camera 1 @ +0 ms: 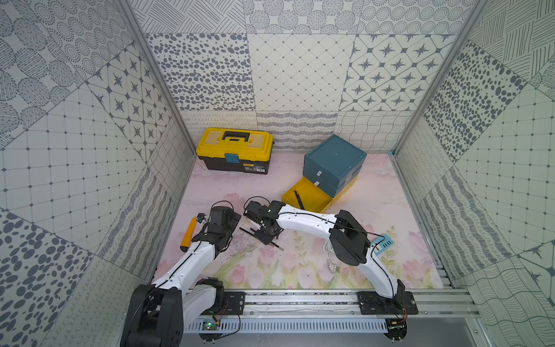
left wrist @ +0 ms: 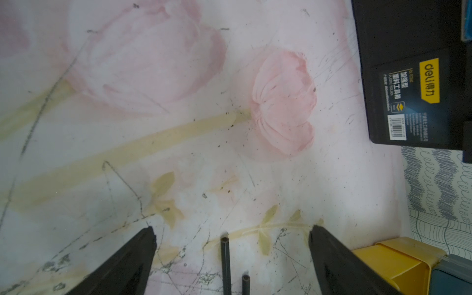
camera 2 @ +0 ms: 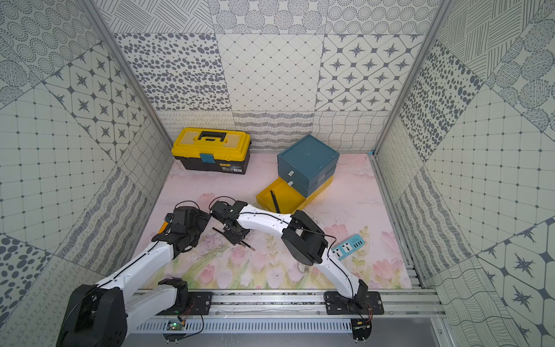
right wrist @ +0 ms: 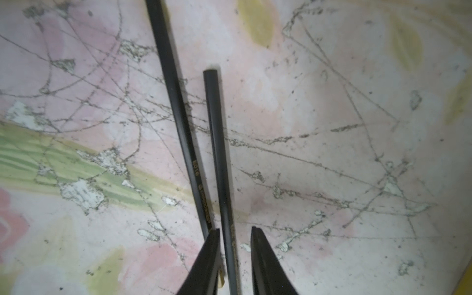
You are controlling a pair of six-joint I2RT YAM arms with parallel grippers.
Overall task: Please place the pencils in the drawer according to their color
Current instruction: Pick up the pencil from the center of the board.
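on the toolbox label (left wrist: 408, 102): "deli"; left gripper (left wrist: 232, 228) jaws wide apart, right gripper (right wrist: 235, 228) jaws slightly apart astride a black pencil (right wrist: 220, 153).

A black pencil (camera 1: 299, 199) lies in the teal drawer chest (camera 1: 335, 159), inside its pulled-out yellow bottom drawer (camera 1: 315, 195); two black pencils (right wrist: 178, 102) rest side by side on the tabletop (camera 1: 375, 210).

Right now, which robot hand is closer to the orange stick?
Left. The left gripper sits near the orange stick; the right gripper is farther, beyond the left one, straddling a black pencil.
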